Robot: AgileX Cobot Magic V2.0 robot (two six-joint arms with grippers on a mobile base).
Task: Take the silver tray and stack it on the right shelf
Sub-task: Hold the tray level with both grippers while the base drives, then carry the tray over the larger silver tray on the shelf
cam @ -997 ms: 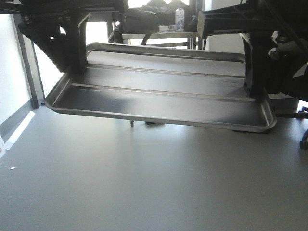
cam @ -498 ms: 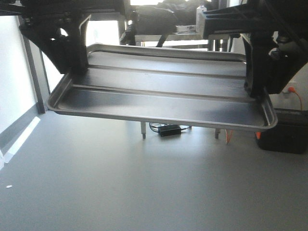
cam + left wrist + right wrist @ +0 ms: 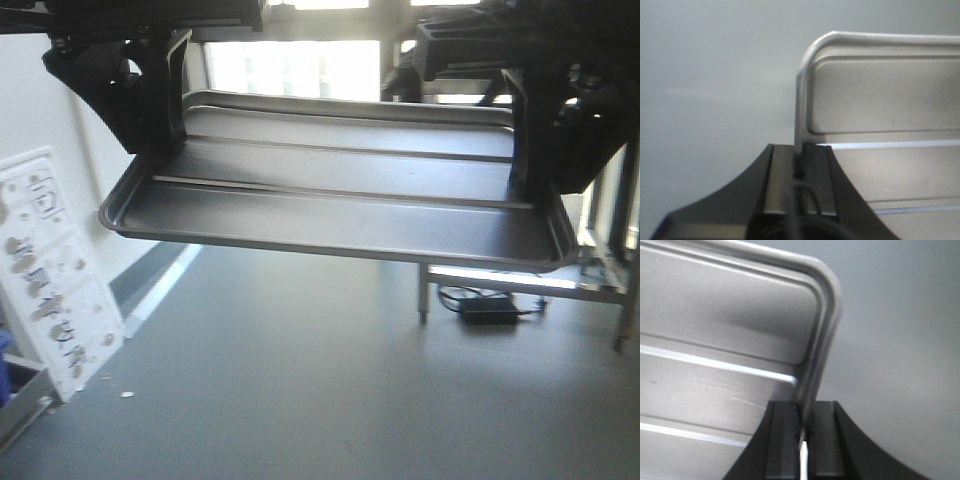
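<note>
The silver tray [image 3: 330,215] hangs level in the air above the floor, two long ribs running across its bottom. My left gripper [image 3: 155,140] is shut on the rim of its left short end. My right gripper [image 3: 530,170] is shut on the rim of its right short end. In the left wrist view the tray [image 3: 880,100] rim runs straight into the closed left gripper [image 3: 799,150]. The right wrist view shows the tray [image 3: 725,315] rim pinched in the right gripper [image 3: 805,407]. A steel-legged frame [image 3: 425,290] shows under the tray's right end; I cannot tell whether it is the right shelf.
A white panel [image 3: 50,270] with small marks leans at the left by the wall. A black box with a cable [image 3: 490,308] lies on the grey floor [image 3: 300,400] under the frame. Bright windows [image 3: 300,68] fill the back.
The background has slid to the right behind the tray: the frame legs and black box moved right and the white panel came into view at the left. Both grippers still hold the tray.
</note>
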